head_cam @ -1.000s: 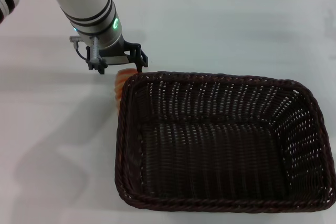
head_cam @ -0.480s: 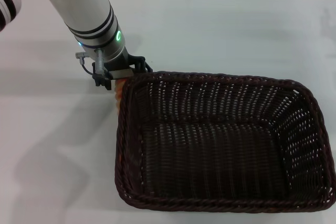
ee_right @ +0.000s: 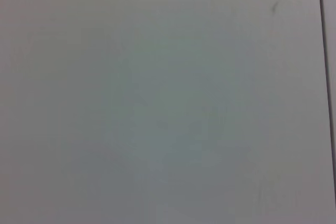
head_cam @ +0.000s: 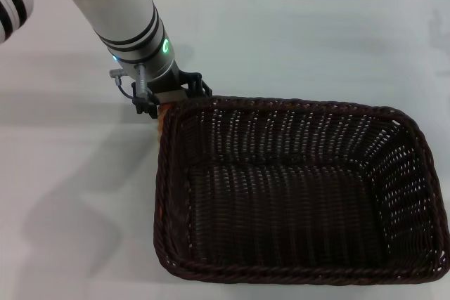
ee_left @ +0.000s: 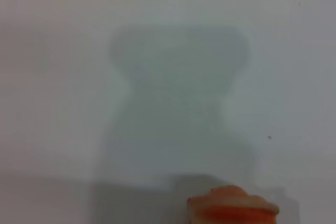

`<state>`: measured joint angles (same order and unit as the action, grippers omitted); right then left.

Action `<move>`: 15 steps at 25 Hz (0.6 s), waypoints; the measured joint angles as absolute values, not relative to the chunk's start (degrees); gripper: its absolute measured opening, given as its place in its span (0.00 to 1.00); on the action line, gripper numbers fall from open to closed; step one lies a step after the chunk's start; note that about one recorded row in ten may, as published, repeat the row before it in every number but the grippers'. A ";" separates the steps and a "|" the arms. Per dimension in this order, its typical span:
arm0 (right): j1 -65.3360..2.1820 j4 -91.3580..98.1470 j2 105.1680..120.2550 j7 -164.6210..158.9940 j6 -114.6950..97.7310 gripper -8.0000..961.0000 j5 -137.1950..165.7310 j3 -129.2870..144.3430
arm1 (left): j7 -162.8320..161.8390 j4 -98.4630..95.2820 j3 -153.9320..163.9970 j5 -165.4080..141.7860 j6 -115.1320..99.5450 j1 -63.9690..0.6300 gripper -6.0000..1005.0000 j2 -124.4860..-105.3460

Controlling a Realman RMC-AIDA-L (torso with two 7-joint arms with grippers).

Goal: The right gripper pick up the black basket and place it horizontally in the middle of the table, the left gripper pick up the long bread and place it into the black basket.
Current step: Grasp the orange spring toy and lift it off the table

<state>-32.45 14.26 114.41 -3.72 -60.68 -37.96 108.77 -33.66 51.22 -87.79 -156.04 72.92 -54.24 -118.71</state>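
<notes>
The black basket (head_cam: 281,101) lies flat on the white table (head_cam: 302,40), long side across, and is empty. The long bread (head_cam: 161,113) lies on the table just outside the basket's far left corner; only a sliver of orange shows under the gripper. Its orange end also shows in the left wrist view (ee_left: 233,208). My left gripper (head_cam: 171,100), on the green-lit arm, is lowered right over the bread, fingers spread to either side of it, close against the basket rim. The right gripper is out of view; its wrist view shows only bare table (ee_right: 168,98).
The basket fills the near right part of the table. White tabletop stretches to the left of the basket (head_cam: 70,173) and behind it. The table's far edge runs along the back.
My left gripper has moved down and slightly right, towards the basket's corner, and now covers most of the bread. The basket has not moved.
</notes>
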 joint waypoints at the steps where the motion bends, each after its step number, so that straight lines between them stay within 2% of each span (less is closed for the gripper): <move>1: -32.45 14.22 114.38 -3.89 -60.67 0.39 -37.96 108.93 | -33.53 50.74 -87.75 -155.89 72.65 -54.42 0.86 -118.71; 11: -32.46 14.06 114.40 -4.12 -60.63 0.39 -37.97 109.16 | -31.72 48.69 -85.79 -155.61 70.97 -54.82 0.86 -118.74; 15: -32.48 14.05 114.57 -4.13 -60.63 0.39 -37.97 109.15 | -30.49 48.75 -84.88 -155.53 70.40 -54.70 0.82 -118.74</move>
